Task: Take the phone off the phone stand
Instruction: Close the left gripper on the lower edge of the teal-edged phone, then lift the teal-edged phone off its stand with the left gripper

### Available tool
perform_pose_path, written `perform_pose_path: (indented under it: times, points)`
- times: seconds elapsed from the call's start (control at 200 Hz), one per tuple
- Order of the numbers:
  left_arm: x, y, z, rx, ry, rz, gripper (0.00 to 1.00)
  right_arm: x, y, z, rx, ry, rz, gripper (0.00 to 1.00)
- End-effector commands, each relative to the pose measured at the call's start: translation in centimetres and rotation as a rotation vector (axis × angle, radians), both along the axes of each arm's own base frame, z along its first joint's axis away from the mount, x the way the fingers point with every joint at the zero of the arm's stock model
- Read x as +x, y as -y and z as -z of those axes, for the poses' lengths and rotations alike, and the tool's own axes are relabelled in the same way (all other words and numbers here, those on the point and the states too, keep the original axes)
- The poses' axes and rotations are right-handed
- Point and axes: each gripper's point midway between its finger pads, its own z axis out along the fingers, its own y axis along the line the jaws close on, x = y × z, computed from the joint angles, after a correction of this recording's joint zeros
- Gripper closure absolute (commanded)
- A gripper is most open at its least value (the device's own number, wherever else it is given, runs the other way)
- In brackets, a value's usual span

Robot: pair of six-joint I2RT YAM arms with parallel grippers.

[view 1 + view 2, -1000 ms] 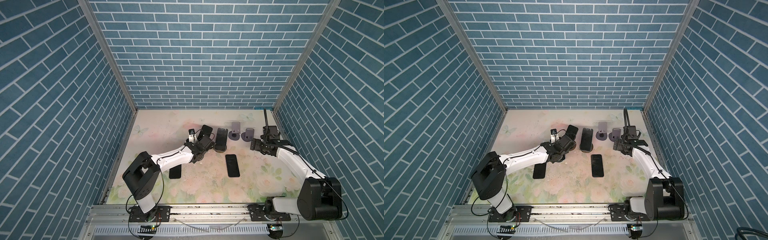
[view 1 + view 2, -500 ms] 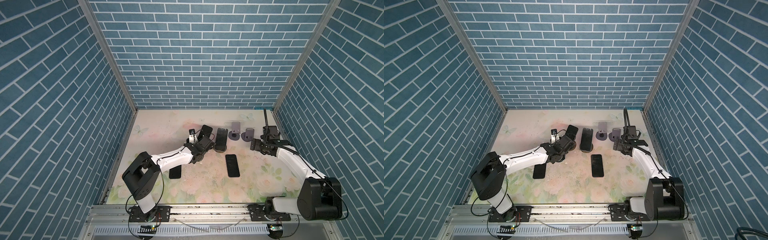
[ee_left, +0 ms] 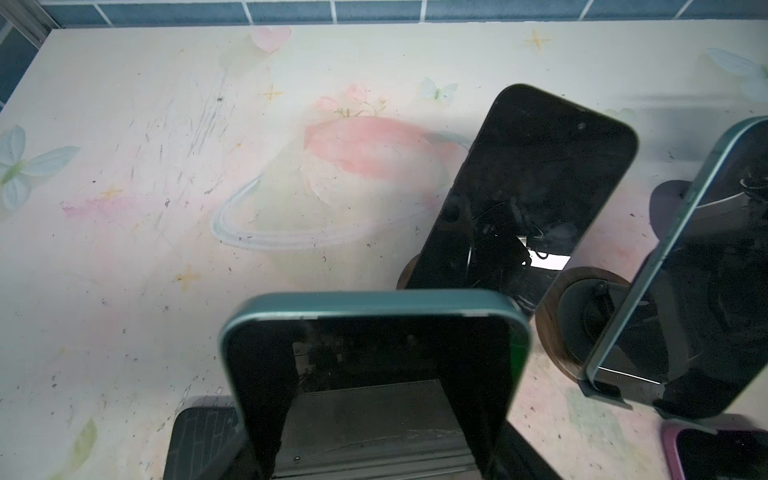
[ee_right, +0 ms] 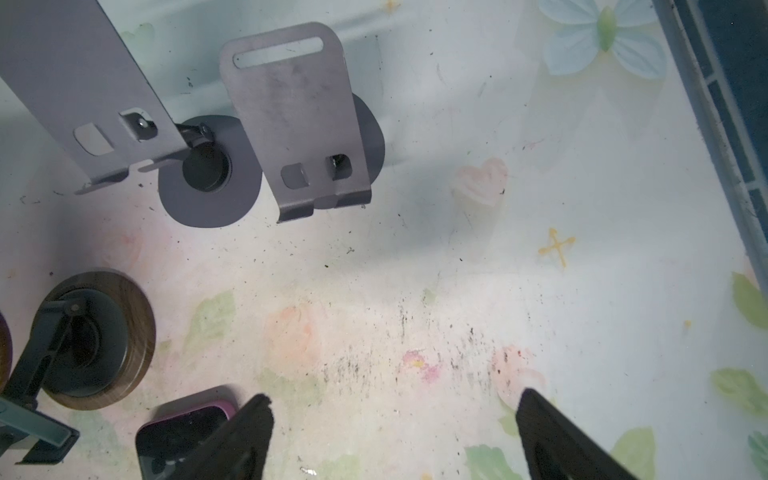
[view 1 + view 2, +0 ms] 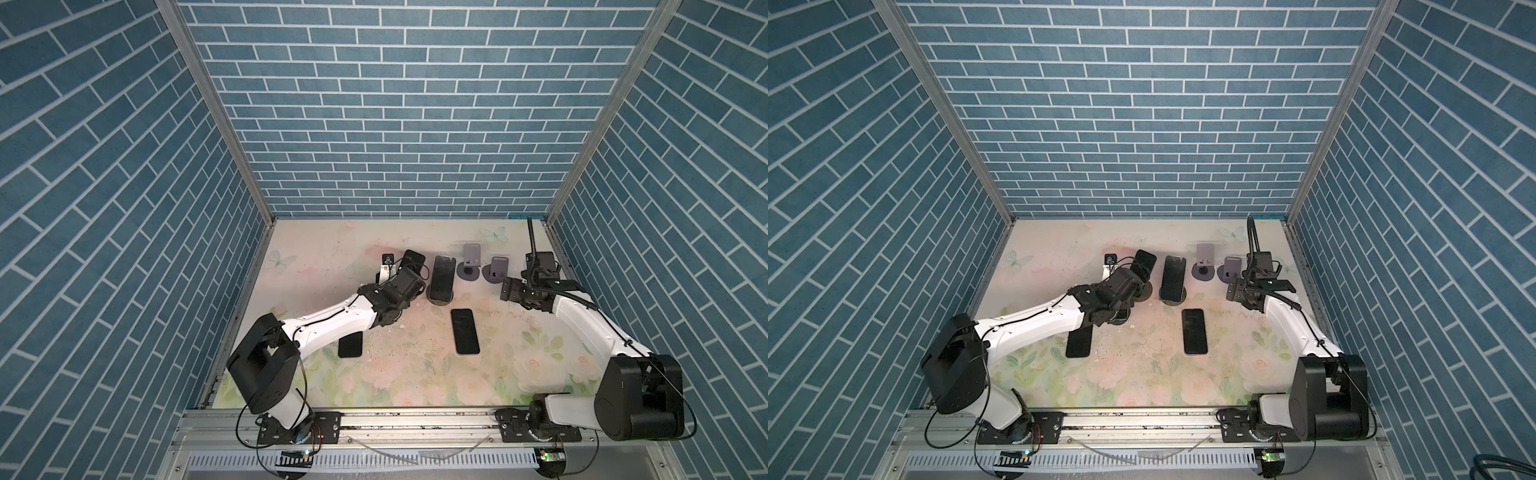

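Observation:
A teal-edged phone [image 3: 374, 328] with a dark screen stands upright between the jaws of my left gripper [image 3: 374, 440], which is shut on its sides. In both top views the left gripper [image 5: 413, 280] [image 5: 1130, 279] hides that phone and whatever stand is under it. Just beyond leans a black phone [image 5: 414, 261] [image 3: 528, 191] on a wood-based stand. Beside it, another teal phone [image 5: 442, 274] [image 3: 681, 291] rests on its round phone stand [image 5: 440, 298]. My right gripper [image 5: 509, 291] [image 4: 395, 405] hangs open over bare mat, holding nothing.
Two empty grey stands [image 5: 472, 258] [image 5: 498, 269] sit at the back right, close to the right gripper. A purple-cased phone [image 5: 464, 331] lies flat mid-table. A second flat phone [image 5: 350, 345] lies partly under the left forearm. Brick walls enclose three sides.
The left jaws have closed the last bit onto the phone. Only the left arm has visibly shifted, rising a little.

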Motion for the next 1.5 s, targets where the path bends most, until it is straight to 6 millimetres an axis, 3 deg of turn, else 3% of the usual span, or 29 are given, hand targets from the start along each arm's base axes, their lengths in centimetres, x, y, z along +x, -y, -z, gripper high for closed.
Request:
perform_pose_path:
  times: [0.0, 0.42, 0.8, 1.155, 1.496]
  points:
    - [-0.2, -0.8, -1.6, 0.022, 0.029, 0.033, 0.48, -0.5, -0.1, 0.8, -0.012, -0.034, -0.024, 0.07]
    - [-2.8, -5.1, -3.3, 0.136, 0.067, 0.06, 0.47, -0.4, -0.6, -0.5, 0.028, -0.009, -0.007, 0.08]
    - [-5.1, -10.3, -2.9, 0.222, 0.032, 0.034, 0.49, -0.4, -2.2, -4.5, 0.036, 0.067, -0.043, 0.08]
    - [-6.8, -15.5, -0.5, 0.201, -0.073, -0.064, 0.49, 0.0, -5.1, -7.9, 0.045, 0.136, -0.109, 0.08]
    - [-7.9, -17.8, 3.0, 0.146, -0.218, -0.126, 0.49, 0.1, -7.8, -10.4, 0.076, 0.194, -0.17, 0.08]
